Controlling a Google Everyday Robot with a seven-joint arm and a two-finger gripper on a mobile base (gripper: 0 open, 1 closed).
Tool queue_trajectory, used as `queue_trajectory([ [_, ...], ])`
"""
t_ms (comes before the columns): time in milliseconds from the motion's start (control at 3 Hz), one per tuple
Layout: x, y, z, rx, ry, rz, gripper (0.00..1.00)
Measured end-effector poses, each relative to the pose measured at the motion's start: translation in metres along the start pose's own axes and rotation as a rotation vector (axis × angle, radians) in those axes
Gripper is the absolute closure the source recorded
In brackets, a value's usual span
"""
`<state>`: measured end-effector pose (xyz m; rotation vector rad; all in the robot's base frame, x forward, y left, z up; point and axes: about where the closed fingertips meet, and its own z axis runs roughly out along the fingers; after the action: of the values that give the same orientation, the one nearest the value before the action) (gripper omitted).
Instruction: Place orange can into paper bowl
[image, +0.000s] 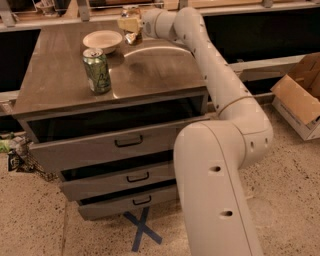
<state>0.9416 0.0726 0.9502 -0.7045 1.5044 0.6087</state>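
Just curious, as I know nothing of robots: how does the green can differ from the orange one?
The green can stands free near the front of the cabinet top; the orange can is held by the gripper at the back, beside the paper bowl. The green can shows in full; the orange can is mostly hidden by the jaws. Both are drink cans.

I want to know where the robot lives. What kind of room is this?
Probably a robot test lab, not a home: a blue tape X marks the speckled floor, a cardboard box sits aside, and the gripper holds the orange can beside the paper bowl.
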Motion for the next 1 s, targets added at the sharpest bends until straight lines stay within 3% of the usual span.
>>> queue_trajectory([
  [333,-0.014,0.007,0.023,0.049,-0.019,0.060,1.00],
  [1000,-0.020,0.027,0.069,0.126,-0.049,0.098,1.00],
])
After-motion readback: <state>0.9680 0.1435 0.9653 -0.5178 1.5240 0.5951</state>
